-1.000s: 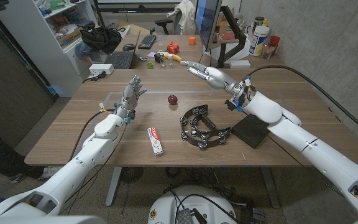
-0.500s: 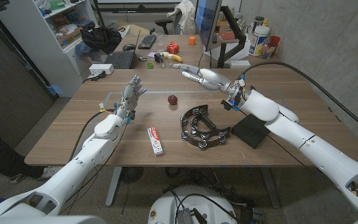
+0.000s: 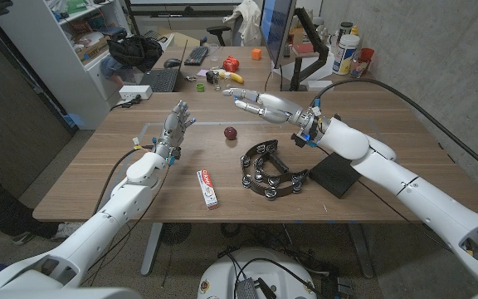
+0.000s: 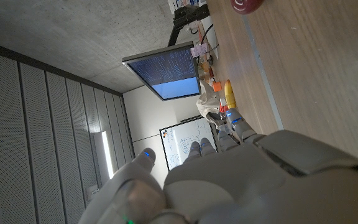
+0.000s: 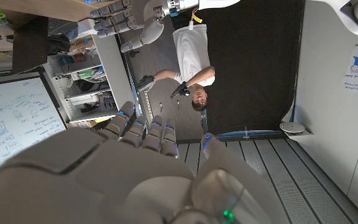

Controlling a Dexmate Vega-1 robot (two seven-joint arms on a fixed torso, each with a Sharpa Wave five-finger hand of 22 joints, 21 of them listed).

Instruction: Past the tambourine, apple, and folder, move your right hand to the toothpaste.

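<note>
White boxed toothpaste (image 3: 208, 188) is seen lying on the wooden table (image 3: 388, 124), left of the black crescent tambourine (image 3: 268, 170). Beyond the small red apple (image 3: 231, 133), the right hand (image 3: 260, 104) is held outstretched — fingers apart, empty.

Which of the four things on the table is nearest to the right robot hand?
The apple: small, round and dark red, it lies just below the fingertips of the right robot hand. The tambourine, folder and toothpaste lie farther away.
</note>
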